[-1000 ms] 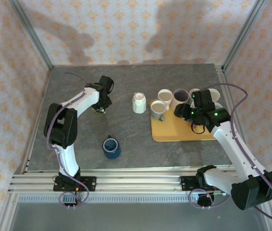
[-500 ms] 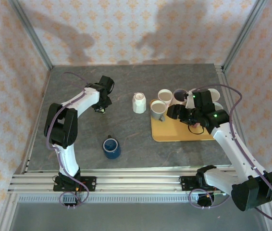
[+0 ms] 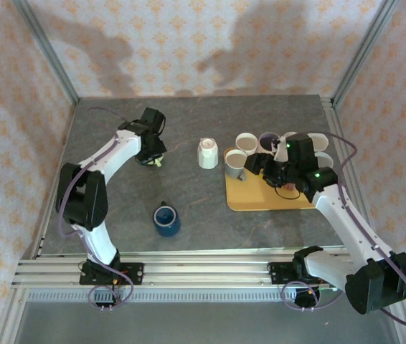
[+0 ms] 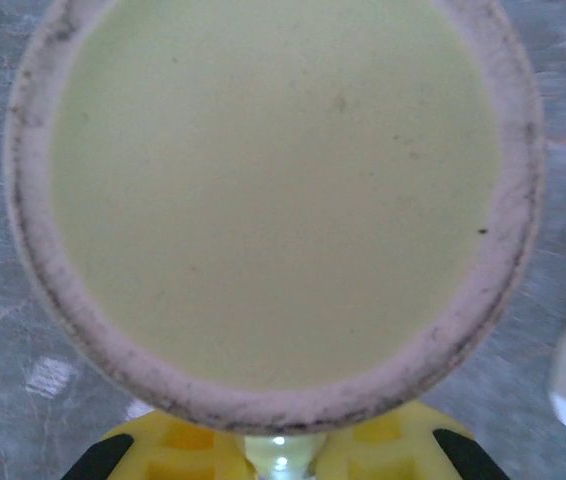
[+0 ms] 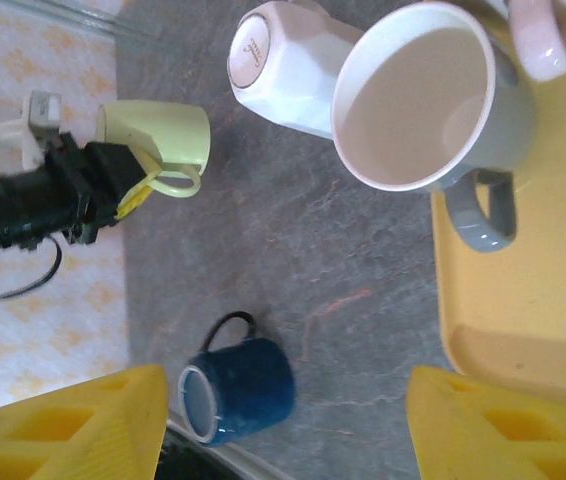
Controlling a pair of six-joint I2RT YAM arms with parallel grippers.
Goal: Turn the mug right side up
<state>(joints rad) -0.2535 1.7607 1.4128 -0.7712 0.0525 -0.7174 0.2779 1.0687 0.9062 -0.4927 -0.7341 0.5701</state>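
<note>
Left claw (image 4: 278, 452) closed on the handle of the pale green mug (image 4: 273, 200), which sits directly ahead of the fingers with its unglazed foot ring facing the wrist and its mouth turned away toward the table (image 3: 189, 122). The long axis therefore runs out from the claw, so the mug reads as inverted. Its rim is clear of the table. Righting it appears to call for a half turn about the held handle. Bare stone surrounds the claw. The nearest neighbour, a white mug (image 3: 208, 153), stands apart on the tray (image 3: 260, 202) side, the blue mug (image 3: 166, 219) lies well apart toward the arm bases, and the walls are farther off. Right claw (image 3: 259, 165), jaws wide and empty, hangs by the grey mug (image 5: 433, 100), well apart from the pale green one.
</note>
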